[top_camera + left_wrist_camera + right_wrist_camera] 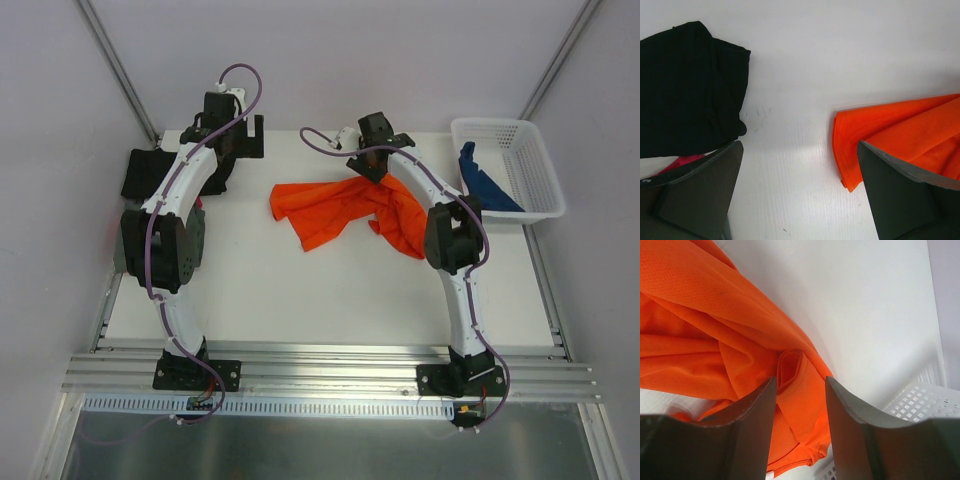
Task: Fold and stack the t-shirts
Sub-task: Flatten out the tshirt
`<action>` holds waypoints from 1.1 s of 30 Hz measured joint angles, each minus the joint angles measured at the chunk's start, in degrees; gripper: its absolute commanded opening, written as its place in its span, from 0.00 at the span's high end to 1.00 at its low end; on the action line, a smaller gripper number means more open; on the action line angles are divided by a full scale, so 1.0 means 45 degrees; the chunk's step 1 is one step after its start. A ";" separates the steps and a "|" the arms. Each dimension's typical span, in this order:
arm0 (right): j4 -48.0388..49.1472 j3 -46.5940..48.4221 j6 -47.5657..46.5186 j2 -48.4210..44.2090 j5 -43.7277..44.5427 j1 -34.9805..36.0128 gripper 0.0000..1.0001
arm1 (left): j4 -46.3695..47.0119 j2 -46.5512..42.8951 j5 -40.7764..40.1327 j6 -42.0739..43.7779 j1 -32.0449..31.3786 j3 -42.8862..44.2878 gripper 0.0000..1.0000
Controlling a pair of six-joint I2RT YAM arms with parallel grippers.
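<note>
The orange t-shirt (340,208) lies crumpled near the middle of the white tabletop (300,290), toward its far edge. Part of it is bunched up under the right hand (372,165), and a loose flap trails toward the right arm. In the right wrist view the right hand (800,385) stands about half open, its two fingers either side of a rolled fold of the orange t-shirt (715,325). Cloth fills the gap between them, but I cannot tell whether the fingers actually pinch it. The left hand (235,135) is at the far left of the tabletop. In its own wrist view the left hand (797,150) is spread as wide as it goes and has hold of nothing, with bare tabletop (800,75) between its fingers. The black t-shirt (685,90) lies off one fingertip and the edge of the orange t-shirt (880,130) off the other. The black t-shirt (145,172) sits folded in the far left corner, with a bit of pink-red cloth (682,162) showing from under its near edge. The blue t-shirt (485,185) lies heaped inside the white mesh basket (490,123) at the far right corner, well apart from the orange one.
</note>
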 measured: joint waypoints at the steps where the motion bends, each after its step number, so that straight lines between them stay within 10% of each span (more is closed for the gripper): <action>1: 0.0000 0.0000 0.0000 0.0000 0.0015 0.0000 0.53 | -0.0005 0.0000 0.0000 -0.0005 0.0000 0.0000 0.01; 33: -0.0719 -0.0869 0.0053 -0.0005 0.0165 0.0136 0.60 | 0.0000 0.0000 0.0019 -0.0107 0.0000 0.0024 0.01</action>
